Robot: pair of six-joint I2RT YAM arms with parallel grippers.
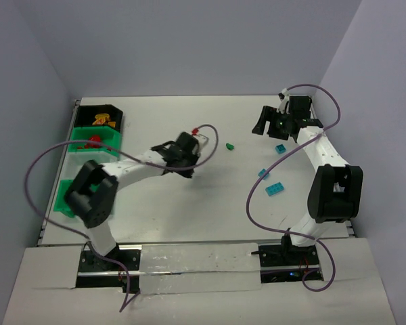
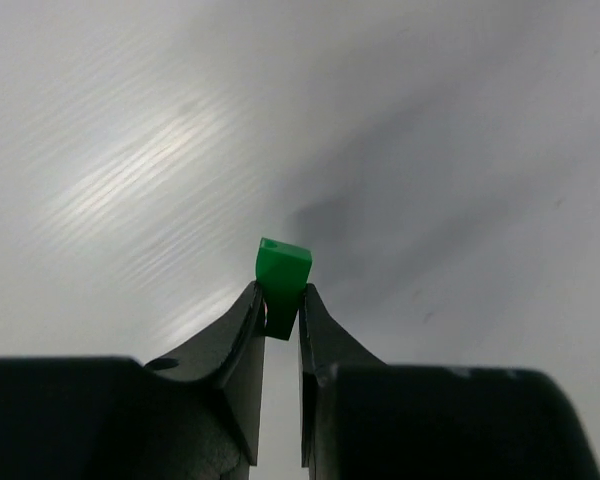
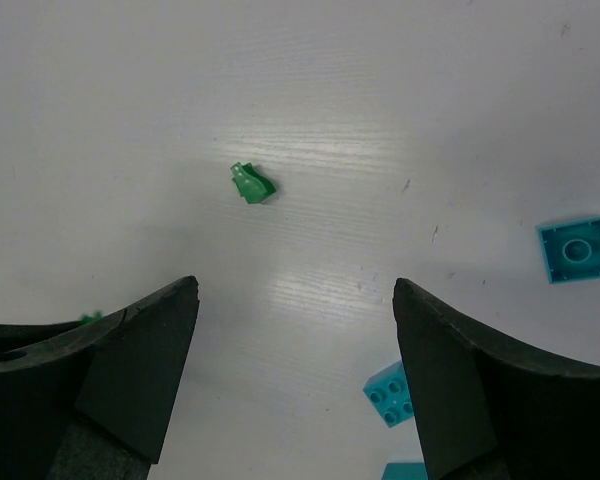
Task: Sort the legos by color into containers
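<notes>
Lego brick of green plastic [image 2: 283,268], likely light, stiff, slick, pinched low in left gripper [image 2: 280,296]; right gripper [image 3: 292,290] wide, empty.

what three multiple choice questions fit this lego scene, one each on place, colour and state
1. Where do the bins stand in the top view? A along the left side B along the right side C in the middle
2. What colour is the brick in the left gripper? A red B green C teal
3. How is the right gripper? A shut on a teal brick B open and empty C shut on nothing
Answers: 1 A, they line the left side; 2 B, its jaws pinch a green brick; 3 B, its jaws stand wide apart, nothing between.
</notes>
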